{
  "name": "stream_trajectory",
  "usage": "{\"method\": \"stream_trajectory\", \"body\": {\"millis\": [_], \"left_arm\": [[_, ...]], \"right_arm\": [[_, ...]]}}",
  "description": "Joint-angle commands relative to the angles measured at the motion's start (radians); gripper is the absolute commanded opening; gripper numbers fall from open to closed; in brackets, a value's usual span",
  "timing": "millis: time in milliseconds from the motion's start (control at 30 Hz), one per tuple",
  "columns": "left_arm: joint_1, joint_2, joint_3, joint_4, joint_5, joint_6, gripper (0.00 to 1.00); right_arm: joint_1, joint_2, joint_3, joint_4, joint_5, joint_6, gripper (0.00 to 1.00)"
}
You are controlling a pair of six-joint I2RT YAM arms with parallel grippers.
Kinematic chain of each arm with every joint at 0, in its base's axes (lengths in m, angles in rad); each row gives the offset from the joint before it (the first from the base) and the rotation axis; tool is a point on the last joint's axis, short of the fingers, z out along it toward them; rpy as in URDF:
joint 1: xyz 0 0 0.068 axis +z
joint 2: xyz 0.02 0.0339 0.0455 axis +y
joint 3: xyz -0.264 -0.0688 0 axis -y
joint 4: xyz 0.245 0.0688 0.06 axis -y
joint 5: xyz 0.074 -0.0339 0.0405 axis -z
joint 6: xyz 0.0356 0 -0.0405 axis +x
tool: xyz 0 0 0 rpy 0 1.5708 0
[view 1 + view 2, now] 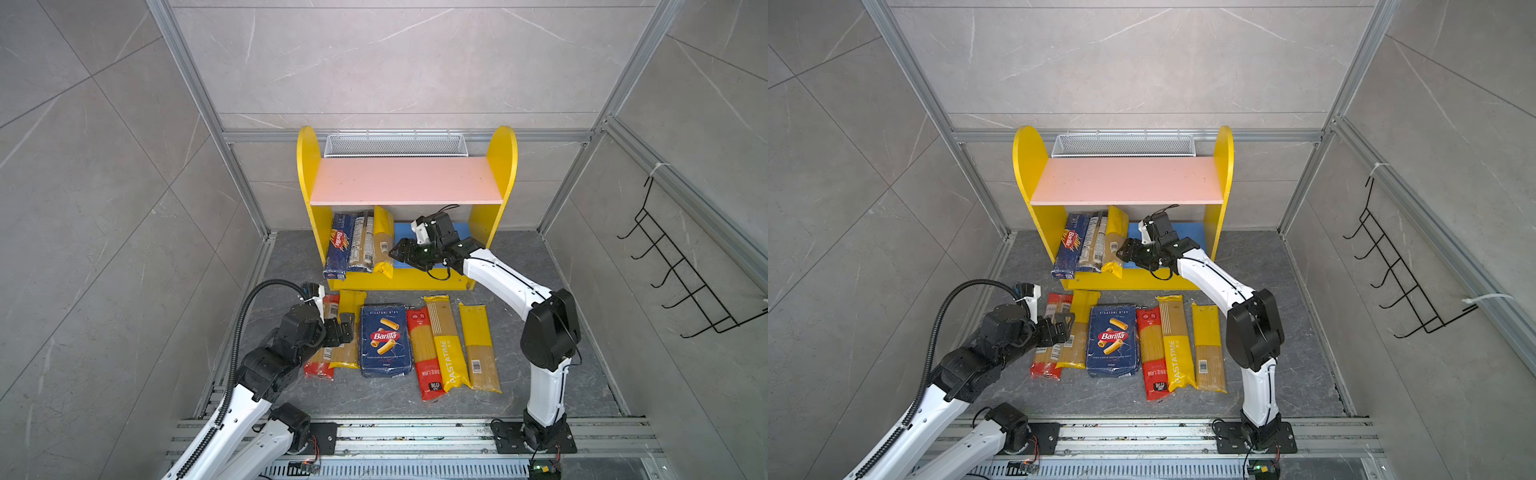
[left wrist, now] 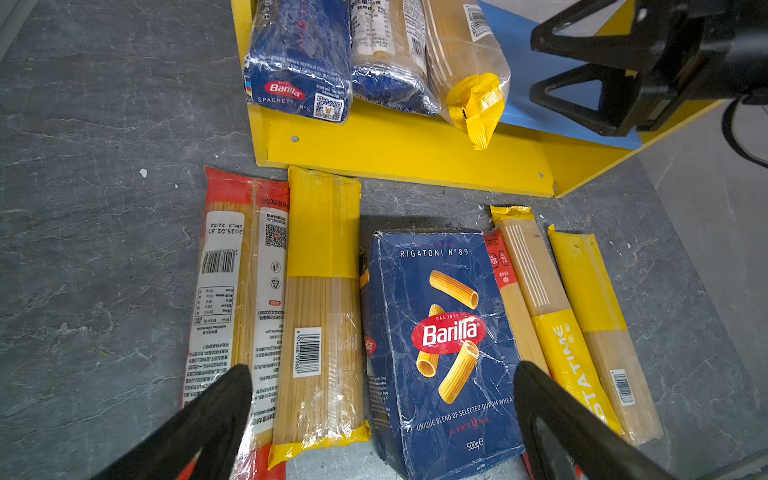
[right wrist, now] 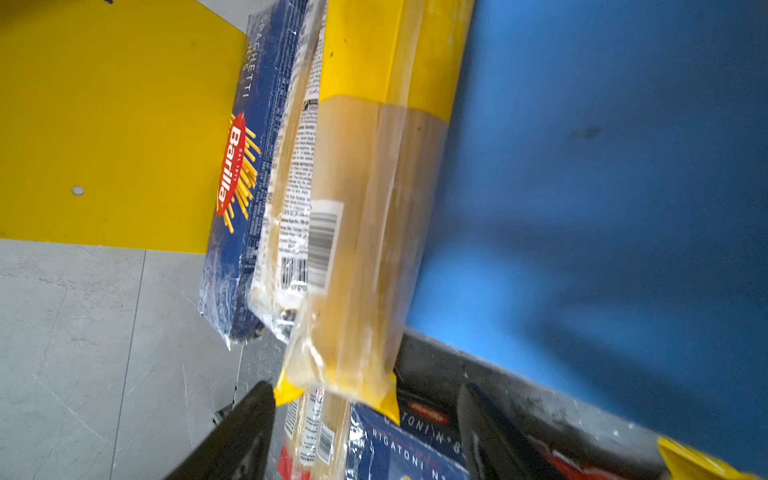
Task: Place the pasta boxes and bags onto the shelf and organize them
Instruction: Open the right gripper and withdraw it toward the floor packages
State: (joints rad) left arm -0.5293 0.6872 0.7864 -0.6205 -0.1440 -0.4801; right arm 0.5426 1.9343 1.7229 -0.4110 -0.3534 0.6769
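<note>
right gripper (image 1: 398, 250): jaws stood apart and held nothing. It sat at the lower opening of the shelf (image 1: 309, 166), just beside the near end of the shelved yellow-ended bag (image 1: 383, 241). The left wrist view showed a gap between its fingers (image 2: 582, 95) and that bag (image 2: 469, 83).
left gripper (image 1: 345, 328): jaws spread as wide as they go, empty, hovering above the packs in front of the shelf, on the side of the shelf's left panel.
blue lower board (image 1: 459, 230): three packs lay on it lengthwise front to back, packed against the shelf's left panel, with their near ends jutting past the shelf's front edge. The rest of the board showed bare.
order from the shelf's left panel: Barilla spaghetti box (image 1: 338, 245), dark-ended bag (image 1: 360, 243), then the shelved yellow-ended bag, each touching the next.
pink upper board (image 1: 405, 178): nothing visible on it.
white mesh basket (image 1: 395, 145): at the shelf's back, behind the pink board.
floor (image 1: 374, 399) in front of the shelf: six packs lay flat in a row, with their long sides pointing toward the shelf.
row, from the shelf's left side across: label-up red-ended bag (image 1: 319, 369), floor yellow-ended bag (image 1: 351, 303), rigatoni pack (image 1: 384, 340), second red-ended bag (image 1: 424, 353), PASTATIME bag (image 1: 446, 345) overlapping it, last yellow-ended bag (image 1: 480, 349).
black wire rack (image 1: 681, 274): on the side wall, well apart from the shelf.
</note>
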Motion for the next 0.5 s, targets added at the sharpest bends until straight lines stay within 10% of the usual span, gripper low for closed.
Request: {"method": "stream_trajectory", "body": {"millis": [0, 467], "left_arm": [[0.005, -0.018, -0.017, 0.02, 0.033, -0.028, 1.0], [-0.098, 0.015, -0.075, 0.133, 0.106, -0.142, 1.0]], "right_arm": [[0.004, -0.105, -0.115, 0.026, 0.024, -0.022, 0.72], [0.019, -0.546, -0.706, -0.046, 0.138, -0.031, 0.81]]}}
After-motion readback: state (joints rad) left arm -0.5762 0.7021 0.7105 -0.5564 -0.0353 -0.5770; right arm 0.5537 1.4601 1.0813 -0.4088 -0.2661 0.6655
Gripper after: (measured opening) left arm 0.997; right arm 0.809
